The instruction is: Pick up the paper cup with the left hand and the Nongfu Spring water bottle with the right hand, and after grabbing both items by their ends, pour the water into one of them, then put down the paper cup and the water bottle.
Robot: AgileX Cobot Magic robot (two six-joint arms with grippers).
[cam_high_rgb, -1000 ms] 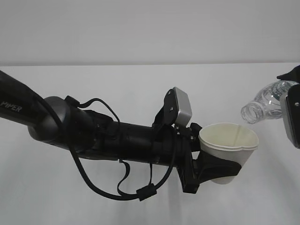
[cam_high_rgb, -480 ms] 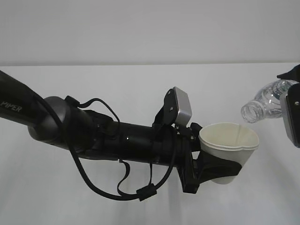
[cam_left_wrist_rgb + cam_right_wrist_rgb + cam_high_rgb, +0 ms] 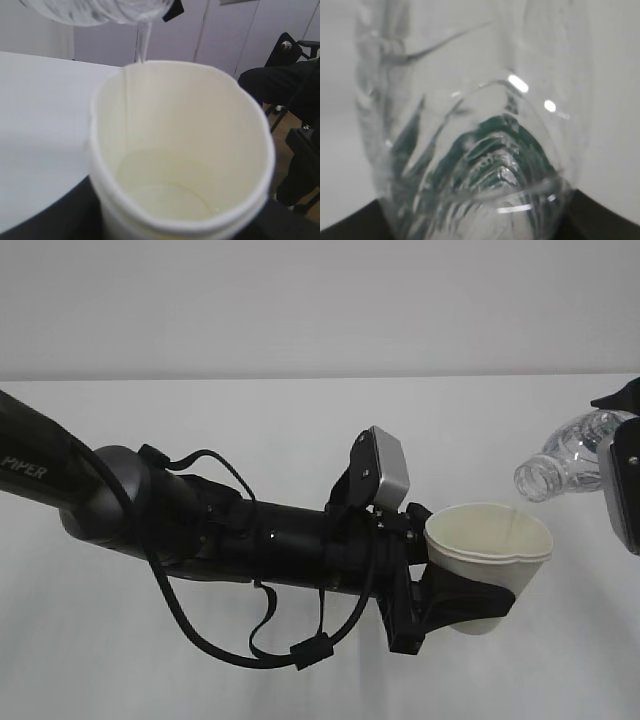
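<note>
Exterior view: black left hand (image 3: 452, 602) with "PIPER" lettering and loose cables, jaws clamped around the lower wall of the small white paper cup (image 3: 488, 558). Cup held upright, clear of the white table (image 3: 300, 440), rim slightly pinched out of round. At the right edge, black right hand (image 3: 625, 485) gripping the base end of the small clear ribbed Nongfu Spring water bottle (image 3: 565, 458). Bottle tipped mouth-down toward the cup, mouth just above and beside the far rim, not touching.

Left wrist view: cup (image 3: 182, 150) filling the frame, cream inside, a shallow pool of water at the bottom. Thin stream of water (image 3: 143, 42) falling from the bottle (image 3: 95, 10) onto the far rim. Black chair (image 3: 290, 80) and pale wall panels beyond the table edge, well apart.

Right wrist view: bottle (image 3: 470, 150) seen from the base end, green label showing through; fingertips mostly hidden, grip inferred from the dark jaw edges at both lower corners.

Assessment: both pick-ups done, pour under way. Remaining: finish pouring, right the bottle, set both down. No obstruction on the table; stream close to the rim, spill risk if either arm drifts.
</note>
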